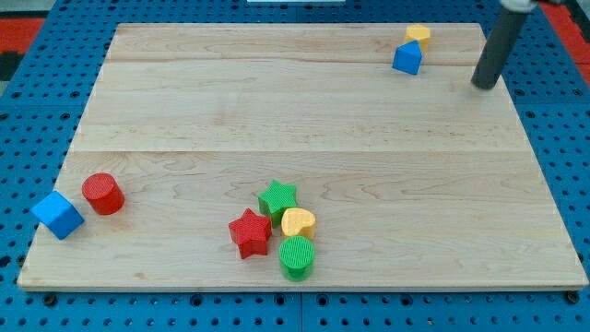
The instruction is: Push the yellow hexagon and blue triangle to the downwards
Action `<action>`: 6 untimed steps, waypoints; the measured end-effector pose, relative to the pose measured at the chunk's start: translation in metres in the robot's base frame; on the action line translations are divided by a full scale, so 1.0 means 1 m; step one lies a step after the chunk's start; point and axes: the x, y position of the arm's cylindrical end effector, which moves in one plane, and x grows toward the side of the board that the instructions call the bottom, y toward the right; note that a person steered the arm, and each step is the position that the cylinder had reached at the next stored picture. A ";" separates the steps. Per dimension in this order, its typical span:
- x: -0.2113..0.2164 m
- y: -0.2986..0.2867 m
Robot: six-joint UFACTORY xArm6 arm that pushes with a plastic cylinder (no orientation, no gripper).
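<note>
Worktop (304, 120) of pale wooden planks lay on a blue pegboard (28, 129). My tip (482, 86), a bare rod with no fingers to open or close, stood to the view's right of the blue triangle (407, 58), apart from it. The yellow hexagon (418, 35) touched that triangle's upper side, both near the worktop's top right. The triangle was a solid blue wedge; the hexagon was small, pale yellow and partly hidden behind it.

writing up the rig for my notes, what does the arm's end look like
Only the end shows: a straight, smooth, dark grey to black round rod, entering from the view's top right. Its top meets a pale fitting cut off by the frame. My tip is blunt. No jaws, cables or markings are visible.
</note>
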 end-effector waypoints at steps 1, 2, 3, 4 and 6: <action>-0.072 -0.022; -0.096 -0.093; -0.048 -0.122; -0.010 -0.101; 0.002 -0.087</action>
